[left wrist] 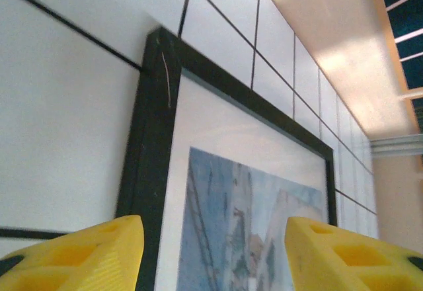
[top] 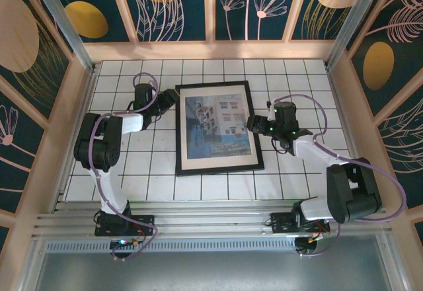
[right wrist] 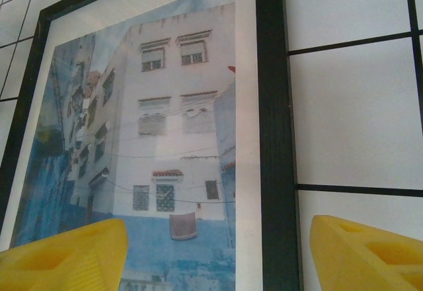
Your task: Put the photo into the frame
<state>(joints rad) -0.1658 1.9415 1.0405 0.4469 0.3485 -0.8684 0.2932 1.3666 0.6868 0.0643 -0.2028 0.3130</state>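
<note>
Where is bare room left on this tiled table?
Free: tiles between the frame and the arm bases, and the rows beyond its far edge. Crowded: both frame sides, at the left gripper and right gripper.

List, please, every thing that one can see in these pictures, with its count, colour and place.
frame: one, black, flat on the middle of the table
photo: one, blue tones with whitish buildings, inside the frame
border: one, white, between photo and frame
table: one, white tiles with dark lines, under everything
wall panels: several, dark teal with gold and pink plant shapes, around the table
left arm, right arm: two, white and black, at the near edge
left tool: one, yellow fingers, open, at the frame's far left corner
right tool: one, yellow fingers, open, over the frame's right edge
</note>
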